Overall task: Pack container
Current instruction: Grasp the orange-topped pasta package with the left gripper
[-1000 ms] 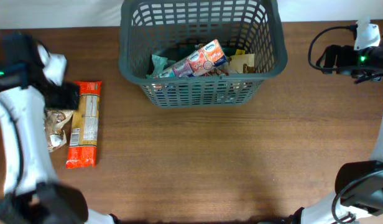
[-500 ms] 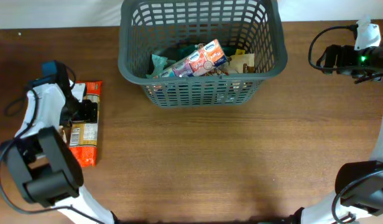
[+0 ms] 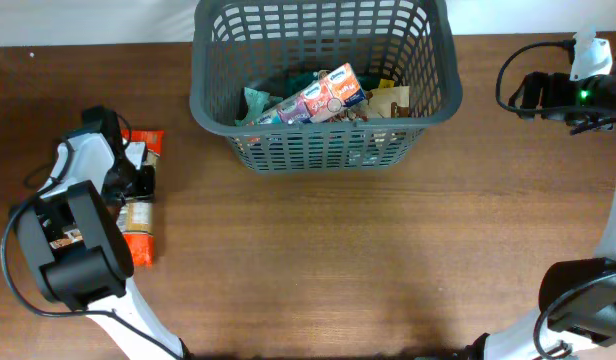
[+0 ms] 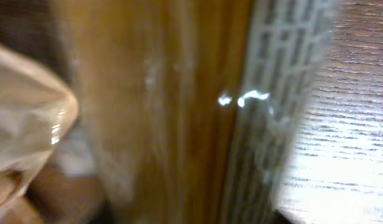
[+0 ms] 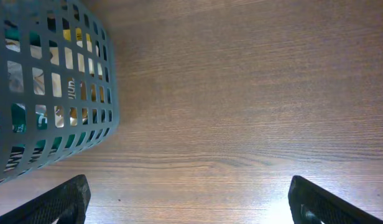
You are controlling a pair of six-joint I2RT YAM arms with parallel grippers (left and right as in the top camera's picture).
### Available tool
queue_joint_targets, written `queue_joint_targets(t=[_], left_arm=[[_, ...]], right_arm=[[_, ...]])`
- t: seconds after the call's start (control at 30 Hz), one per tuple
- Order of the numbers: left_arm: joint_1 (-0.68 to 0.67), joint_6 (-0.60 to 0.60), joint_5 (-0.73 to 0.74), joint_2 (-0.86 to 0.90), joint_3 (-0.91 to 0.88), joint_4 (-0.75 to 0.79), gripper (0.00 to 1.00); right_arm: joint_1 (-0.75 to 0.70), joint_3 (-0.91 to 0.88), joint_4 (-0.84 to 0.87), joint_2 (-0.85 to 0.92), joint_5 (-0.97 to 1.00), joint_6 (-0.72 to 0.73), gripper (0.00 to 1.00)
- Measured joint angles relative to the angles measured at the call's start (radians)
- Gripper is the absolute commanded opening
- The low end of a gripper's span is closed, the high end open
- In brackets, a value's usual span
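Note:
The container [image 3: 323,128], a dark grey lattice basket, stands at the back middle of the table with several food packets [image 3: 323,95] inside. At the left, an orange packet [image 3: 140,225] lies flat on the table. My left gripper [image 3: 133,182] is down on its upper half. In the left wrist view the orange packet [image 4: 179,112] fills the middle of the blurred frame and my fingers do not show. My right gripper [image 5: 191,205] stands wide open above bare wood, just right of the container's wall [image 5: 55,93].
A clear plastic packet [image 4: 23,124] lies right beside the orange one, on its left. The right arm [image 3: 578,90] with its cables sits at the far right edge. The brown wooden table [image 3: 388,260] stretches in front of the container.
My left arm has swung in over the orange packet and come down onto it, covering the clear packet beside it. The right arm has not moved.

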Motion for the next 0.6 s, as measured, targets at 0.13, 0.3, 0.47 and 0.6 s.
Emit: queue_joint_targets(t=[0.13,0.3,0.47,0.6], left_arm=[[-0.001,0.001,-0.005,-0.019,0.030,-0.018,0.01],[-0.023,0.001,-0.004,0.008,0.117,-0.135,0.02],[-0.082,0.001,-0.001,0.015,0.367,-0.277,0.02],[-0.135,0.001,-0.002,-0.020,0.656,-0.325,0.02]], right_arm=[[0.000,0.000,0.000,0.000,0.000,-0.001,0.99],[0.000,0.000,0.000,0.000,0.000,0.000,0.99],[0.000,0.000,0.002,0.000,0.000,-0.001,0.99],[0.000,0.000,0.000,0.000,0.000,0.000,0.99]])
